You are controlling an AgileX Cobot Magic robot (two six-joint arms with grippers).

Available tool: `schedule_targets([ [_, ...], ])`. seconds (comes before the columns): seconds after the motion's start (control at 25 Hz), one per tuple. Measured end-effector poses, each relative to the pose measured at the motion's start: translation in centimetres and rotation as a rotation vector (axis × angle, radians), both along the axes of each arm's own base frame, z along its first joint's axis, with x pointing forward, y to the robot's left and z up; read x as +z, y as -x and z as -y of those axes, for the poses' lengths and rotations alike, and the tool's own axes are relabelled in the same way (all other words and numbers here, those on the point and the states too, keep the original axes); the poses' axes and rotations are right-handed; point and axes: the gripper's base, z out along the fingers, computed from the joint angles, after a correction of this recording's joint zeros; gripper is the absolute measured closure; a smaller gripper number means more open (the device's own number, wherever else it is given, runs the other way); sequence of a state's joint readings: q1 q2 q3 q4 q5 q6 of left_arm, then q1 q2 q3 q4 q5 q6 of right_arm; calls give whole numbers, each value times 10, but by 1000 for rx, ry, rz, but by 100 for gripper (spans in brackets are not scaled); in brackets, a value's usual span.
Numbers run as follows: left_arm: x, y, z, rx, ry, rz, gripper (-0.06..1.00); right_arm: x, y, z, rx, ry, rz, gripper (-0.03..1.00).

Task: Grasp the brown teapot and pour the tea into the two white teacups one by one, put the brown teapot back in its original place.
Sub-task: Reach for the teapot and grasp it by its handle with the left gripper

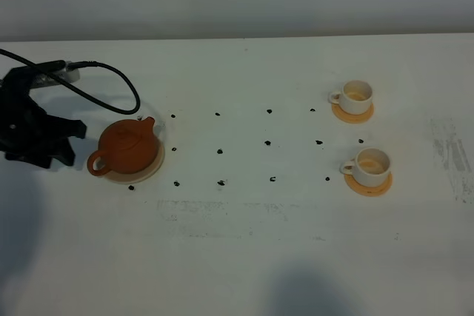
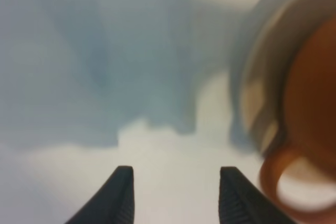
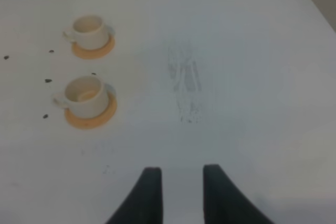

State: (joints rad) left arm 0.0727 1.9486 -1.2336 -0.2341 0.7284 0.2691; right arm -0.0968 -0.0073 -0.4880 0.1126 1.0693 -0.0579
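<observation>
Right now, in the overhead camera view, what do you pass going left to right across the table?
Left hand → brown teapot on its beige coaster → the two white teacups, one behind the other at about the same position.

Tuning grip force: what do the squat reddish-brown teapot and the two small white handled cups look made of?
Squat reddish-brown teapot: likely unglazed clay; matte, even earthy colour, no sharp highlights.
Two small white handled cups: probably glazed ceramic; smooth, bright white walls. The views are too soft to be certain.
</observation>
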Motion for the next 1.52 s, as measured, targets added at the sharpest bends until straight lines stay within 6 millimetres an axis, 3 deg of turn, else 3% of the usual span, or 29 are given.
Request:
schedule_targets([
  [0.2,62,15,-8,-136,-142,144,58,0,0,0,0,0,0,74],
  [0.32,93,26,-3,-282,-167,238,58,0,0,0,0,0,0,74],
  [0.48,111,37,7,-464,-125,290,58,0,0,0,0,0,0,74],
  [0.72,105,37,17,-641,-39,292,58,0,0,0,0,0,0,74],
  [1.16,73,29,19,-817,8,224,58,0,0,0,0,0,0,74],
  [1.52,42,19,20,-826,53,161,58,0,0,0,0,0,0,74],
])
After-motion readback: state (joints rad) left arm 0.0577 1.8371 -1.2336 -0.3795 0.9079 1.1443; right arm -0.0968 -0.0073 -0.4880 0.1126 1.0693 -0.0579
